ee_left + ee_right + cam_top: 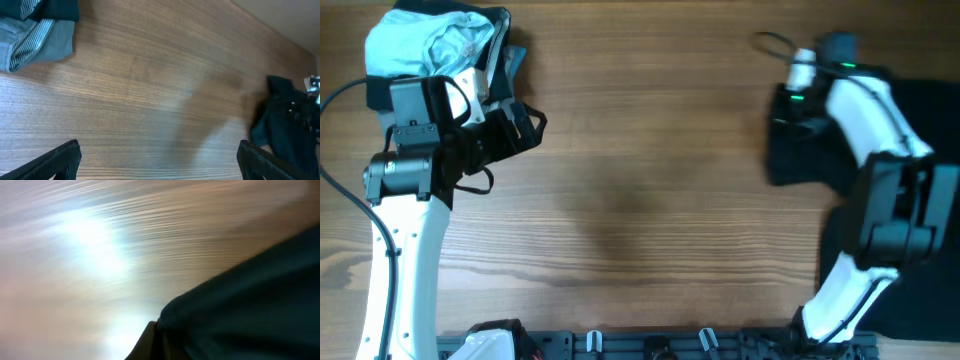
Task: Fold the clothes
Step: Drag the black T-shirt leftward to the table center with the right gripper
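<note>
Pinching the black shirt (pixel 795 160) at the edge that faces mid-worktop, the right gripper (pixel 152 339) has its jaws fully shut, a ridge of dark cloth caught at the tips. The shirt lies bunched at the right end of the worktop (pixel 650 180), partly under the right arm. Over on the left, the left gripper (pixel 159 150) hovers with jaws spread wide, holding nothing, close by a pale blue garment (pixel 430 45). This fabric looks soft, light and floppy; expect it to drape and drag, not keep a shape. Best holds, to my eye: hem corners or shoulder seams, one per arm, so it spreads flat.
</note>
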Available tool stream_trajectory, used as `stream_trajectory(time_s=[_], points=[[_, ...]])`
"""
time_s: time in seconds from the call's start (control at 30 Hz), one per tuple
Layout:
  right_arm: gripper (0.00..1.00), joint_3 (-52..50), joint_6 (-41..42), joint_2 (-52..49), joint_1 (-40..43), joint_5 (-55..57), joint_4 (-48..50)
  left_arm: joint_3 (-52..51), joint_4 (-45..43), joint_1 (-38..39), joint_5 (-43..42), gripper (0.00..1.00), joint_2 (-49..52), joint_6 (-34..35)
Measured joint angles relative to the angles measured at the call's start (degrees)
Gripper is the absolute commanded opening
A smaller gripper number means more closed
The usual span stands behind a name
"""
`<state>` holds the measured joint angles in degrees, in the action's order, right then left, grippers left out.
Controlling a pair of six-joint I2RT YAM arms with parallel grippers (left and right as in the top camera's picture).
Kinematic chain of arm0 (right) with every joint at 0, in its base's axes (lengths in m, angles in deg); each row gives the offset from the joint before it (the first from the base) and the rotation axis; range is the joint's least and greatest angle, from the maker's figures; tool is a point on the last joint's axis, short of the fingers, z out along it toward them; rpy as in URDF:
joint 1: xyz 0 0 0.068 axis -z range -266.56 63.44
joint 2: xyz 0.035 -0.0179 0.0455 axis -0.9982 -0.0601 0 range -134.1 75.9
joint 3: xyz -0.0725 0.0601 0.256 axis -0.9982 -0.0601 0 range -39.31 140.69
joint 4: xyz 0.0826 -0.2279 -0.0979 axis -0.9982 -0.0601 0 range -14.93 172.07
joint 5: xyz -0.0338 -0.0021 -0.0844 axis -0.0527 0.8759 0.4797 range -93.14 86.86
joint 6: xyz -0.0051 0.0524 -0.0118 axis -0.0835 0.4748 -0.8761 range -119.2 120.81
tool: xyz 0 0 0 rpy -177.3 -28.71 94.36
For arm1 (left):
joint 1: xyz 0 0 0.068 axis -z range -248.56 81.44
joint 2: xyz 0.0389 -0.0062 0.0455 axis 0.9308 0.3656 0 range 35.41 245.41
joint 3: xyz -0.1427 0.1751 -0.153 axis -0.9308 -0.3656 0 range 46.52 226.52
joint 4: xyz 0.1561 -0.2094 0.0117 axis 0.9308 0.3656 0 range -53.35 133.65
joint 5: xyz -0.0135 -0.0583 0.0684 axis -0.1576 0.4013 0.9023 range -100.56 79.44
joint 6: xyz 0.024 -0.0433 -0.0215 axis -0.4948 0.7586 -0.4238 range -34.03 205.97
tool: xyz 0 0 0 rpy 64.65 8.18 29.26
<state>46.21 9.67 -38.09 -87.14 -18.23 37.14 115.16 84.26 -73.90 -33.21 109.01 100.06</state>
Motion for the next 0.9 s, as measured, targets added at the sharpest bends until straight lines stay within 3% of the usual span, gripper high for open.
stream_trajectory(time_s=[0.07, 0.1, 0.13, 0.17, 0.2, 0.33, 0.4, 0.5, 0.57, 0.63, 0.7, 0.77, 0.9], points=[[0.04, 0.0, -0.4, 1.9, -9.3, -1.0, -0.5, 0.0, -0.7, -0.5, 0.0, 1.0, -0.2, 0.0], [0.11, 0.0, -0.6, 2.2, -14.3, -1.7, -0.9, 0.0, -1.4, -1.2, 0.1, 1.0, -0.6, 0.0], [0.32, 0.0, -1.0, 2.3, -20.2, -2.1, -1.3, 0.0, -2.1, -1.9, 0.1, 1.0, -1.1, 0.0], [0.45, 0.0, -1.6, 2.2, -24.0, -2.4, -1.5, 0.0, -2.8, -2.5, 0.1, 1.0, -1.7, 0.0], [0.5, 0.0, -1.8, 2.2, -28.9, -2.7, -1.6, 0.0, -3.4, -3.0, 0.1, 1.0, -2.3, 0.0], [0.51, 0.0, -2.7, 2.2, -45.7, -1.6, -1.8, 0.0, -5.9, -4.8, 0.1, 1.0, -5.7, 0.0], [0.52, 0.3, -2.5, 2.3, -48.4, 0.4, -3.5, 0.1, -6.3, -4.8, 0.1, 1.0, -6.2, -0.8], [0.52, 0.4, -2.3, 3.6, -47.9, 3.3, -6.3, 0.1, -6.8, -3.9, 0.3, 0.93, -6.0, -3.0], [0.53, 0.5, -2.1, 6.4, -45.6, 5.0, -7.8, 0.1, -7.3, -2.1, 0.6, 0.81, -5.1, -4.9], [0.64, 0.6, -1.1, 11.9, -41.7, 6.4, -8.0, 0.2, -9.2, 1.1, 1.1, 0.71, -3.1, -6.5], [0.68, 1.2, 1.6, 18.5, -36.6, 7.8, -8.0, 0.2, -12.2, 4.5, 1.6, 0.64, 0.2, -7.4], [0.72, 2.2, 5.5, 24.5, -31.3, 9.2, -8.2, 0.5, -15.6, 8.3, 1.8, 0.62, 4.8, -7.9], [0.76, 3.0, 10.4, 31.1, -21.9, 10.7, -10.1, 0.7, -22.4, 15.0, 1.8, 0.69, 15.4, -9.4]])
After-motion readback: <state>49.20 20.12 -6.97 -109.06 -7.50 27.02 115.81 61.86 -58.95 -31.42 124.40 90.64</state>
